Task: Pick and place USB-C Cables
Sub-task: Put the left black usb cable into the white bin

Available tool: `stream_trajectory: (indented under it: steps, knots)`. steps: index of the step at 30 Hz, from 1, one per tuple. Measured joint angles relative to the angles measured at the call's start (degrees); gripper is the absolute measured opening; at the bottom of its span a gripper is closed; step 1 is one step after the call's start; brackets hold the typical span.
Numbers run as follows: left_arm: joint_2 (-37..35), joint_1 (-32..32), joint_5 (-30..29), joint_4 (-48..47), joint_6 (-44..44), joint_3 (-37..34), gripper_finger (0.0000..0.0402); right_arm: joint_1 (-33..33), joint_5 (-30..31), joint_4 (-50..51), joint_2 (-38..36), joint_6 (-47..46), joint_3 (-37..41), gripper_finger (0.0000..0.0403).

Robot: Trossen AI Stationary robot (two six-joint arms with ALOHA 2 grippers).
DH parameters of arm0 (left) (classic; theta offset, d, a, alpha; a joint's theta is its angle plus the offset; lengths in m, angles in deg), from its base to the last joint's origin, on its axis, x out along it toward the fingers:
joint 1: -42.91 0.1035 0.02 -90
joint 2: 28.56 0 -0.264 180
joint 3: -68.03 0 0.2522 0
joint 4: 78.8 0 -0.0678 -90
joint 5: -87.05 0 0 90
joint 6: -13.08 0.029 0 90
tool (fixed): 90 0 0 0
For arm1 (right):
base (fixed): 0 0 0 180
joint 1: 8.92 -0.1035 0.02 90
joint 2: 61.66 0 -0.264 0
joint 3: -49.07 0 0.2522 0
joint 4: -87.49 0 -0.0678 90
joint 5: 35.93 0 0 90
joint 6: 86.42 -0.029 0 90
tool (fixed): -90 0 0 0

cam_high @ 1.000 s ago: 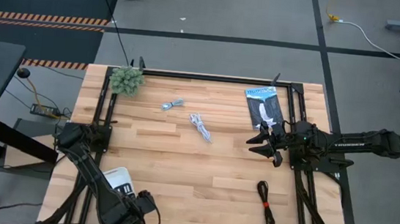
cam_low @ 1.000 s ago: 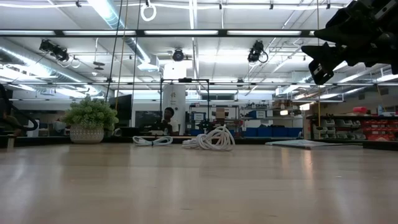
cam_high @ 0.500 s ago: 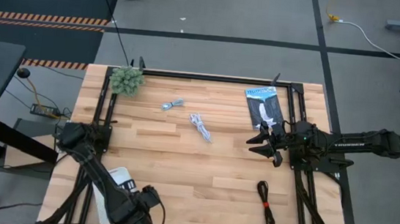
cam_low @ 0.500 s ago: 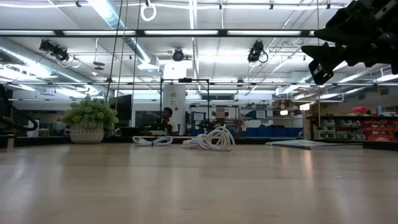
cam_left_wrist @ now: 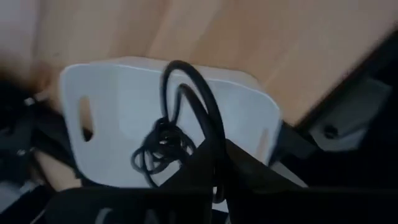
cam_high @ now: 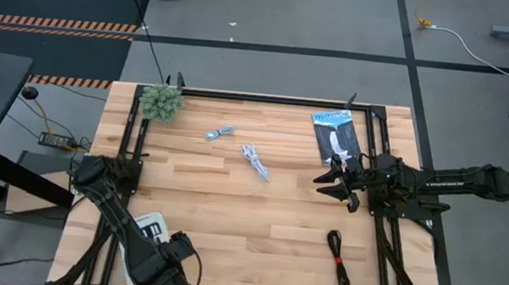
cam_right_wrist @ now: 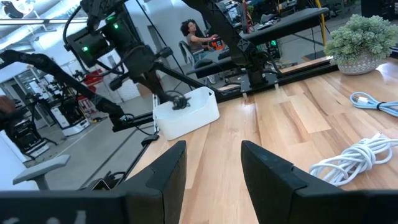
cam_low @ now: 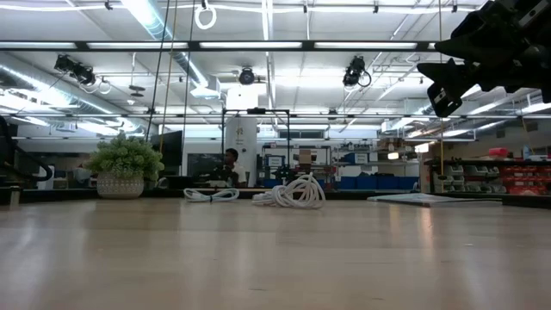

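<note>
My left gripper point(cam_left_wrist: 205, 168) has carried the plain black cable point(cam_left_wrist: 171, 140) back over the white bin point(cam_high: 148, 229) at seven o'clock, still pinched, so release comes next, I judge. The glossy coil dangles against smooth plastic. My right gripper point(cam_high: 329, 181) waits, fingers apart, at three o'clock.

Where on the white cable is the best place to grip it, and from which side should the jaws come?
Probably the middle of the white cable, coming straight down from above. It lies flat as a long, loosely coiled bundle running diagonally on the table, so jaws set across its narrow width should gather most strands.
</note>
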Motion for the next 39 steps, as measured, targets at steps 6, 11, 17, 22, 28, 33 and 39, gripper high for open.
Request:
stream_trajectory:
  steps: [6,11,17,22,28,33,39]
  knots:
    - [-0.3,-1.6,-0.1,-0.1,4.7,0.0,0.0015,0.0,0.0,0.0,0.0,0.0,0.0,0.0159]
    - [-0.5,-1.8,0.9,-0.1,10.1,0.0,0.0015,0.0,0.0,0.0,0.0,0.0,0.0,0.0159]
    - [-2.7,-1.2,-1.1,-0.2,15.1,-0.3,0.0015,0.0,0.0,0.0,0.0,0.0,0.0,0.0159]
    - [-5.9,-1.1,-7.1,0.0,18.3,-0.5,0.0015,0.0,0.0,0.0,0.0,0.0,0.0,0.0159]
    - [-14.1,-1.4,-7.1,-0.1,15.1,-10.8,0.0014,0.0,0.0,0.0,0.0,0.0,0.0,0.0159]
    - [-21.9,-3.0,-4.0,-0.1,12.5,-22.4,0.0019,0.0,0.0,0.0,0.0,0.0,0.0,0.0159]
    - [-24.3,-5.0,-3.6,0.0,16.9,-24.4,0.0024,0.0,0.0,0.0,0.0,0.0,0.0,0.0159]
